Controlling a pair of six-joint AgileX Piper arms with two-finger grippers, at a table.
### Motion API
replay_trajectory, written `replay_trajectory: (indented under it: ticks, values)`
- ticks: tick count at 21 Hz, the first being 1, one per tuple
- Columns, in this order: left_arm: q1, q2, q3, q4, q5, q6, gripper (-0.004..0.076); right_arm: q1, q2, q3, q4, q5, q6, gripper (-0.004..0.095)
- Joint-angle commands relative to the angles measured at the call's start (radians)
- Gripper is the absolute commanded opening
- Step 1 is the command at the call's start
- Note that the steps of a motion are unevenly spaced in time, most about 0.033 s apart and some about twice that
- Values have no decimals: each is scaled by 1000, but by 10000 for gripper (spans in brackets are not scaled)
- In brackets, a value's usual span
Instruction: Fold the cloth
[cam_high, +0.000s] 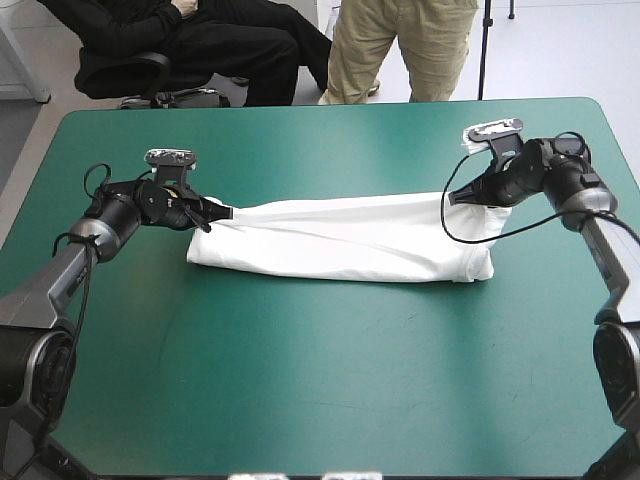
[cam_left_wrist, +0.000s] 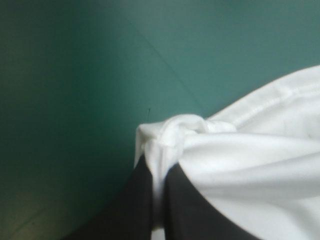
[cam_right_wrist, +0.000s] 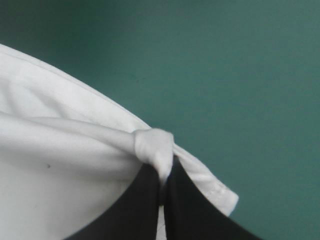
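Place: a robot lab, it seems
Signs: left arm (cam_high: 110, 222) and right arm (cam_high: 570, 185) at one teal-green table (cam_high: 320, 380); pale floor (cam_high: 560, 50)

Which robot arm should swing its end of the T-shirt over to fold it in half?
Probably left, but only narrowly. Both pairs are shut on the T-shirt. The left fingers pinch its bunched corner, while some hem sticks out beside the right fingers.
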Motion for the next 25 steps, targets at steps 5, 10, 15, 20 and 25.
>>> replay_trajectory:
  ticks: [5,10,15,20,25]
  values:
    - [-3,-27,-42,-3,-163,-12,199,-14,30,-79,4,-60,-17,265]
    - [-2,-29,-171,-3,-131,-16,632,-75,-26,-100,9,-26,-8,488]
    - [-85,-27,-268,-320,94,205,552,-104,-168,-98,39,125,-18,486]
    - [-266,32,-261,-543,188,414,159,-116,-229,3,48,110,-18,486]
    - [-328,145,-261,-556,119,431,-17,-135,-230,149,241,3,-120,487]
